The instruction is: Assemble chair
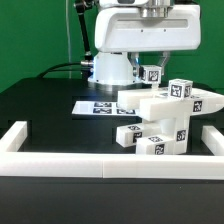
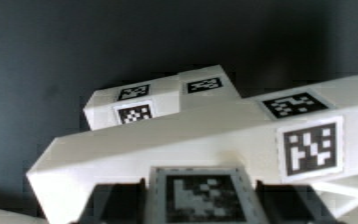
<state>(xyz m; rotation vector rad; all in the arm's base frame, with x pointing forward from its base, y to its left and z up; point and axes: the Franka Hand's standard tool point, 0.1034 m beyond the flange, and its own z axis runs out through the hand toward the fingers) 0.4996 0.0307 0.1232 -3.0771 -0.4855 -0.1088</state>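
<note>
Chair point(image 1: 165, 118): a cluster of white blocky parts is seen directly under the gripper, on the black table; square black-and-white tags are carried on most faces.
Seat slab point(image 1: 150, 103): a flat white slab is held out level just below the gripper body, toward the exterior view's left of the cluster; in the wrist view its broad pale face point(image 2: 176, 145) fills the middle.
Upper block point(image 1: 180, 90): a tagged block is set at the top of the cluster, beside the gripper on the exterior view's right.
Lower blocks point(image 1: 150, 140): several tagged blocks are stacked beneath the slab, resting on the table.
Far block point(image 2: 158, 98): in the wrist view a two-tag block is seen beyond the slab's edge.
Gripper point(image 1: 148, 66): drawn nearly together; its fingertips are seen below the arm's white body, pinching a small tagged cube.
Marker board point(image 1: 100, 105): lies flat on the table behind the chair.
Rail point(image 1: 100, 164): runs along the table's near edge, in front of the gripper.
</note>
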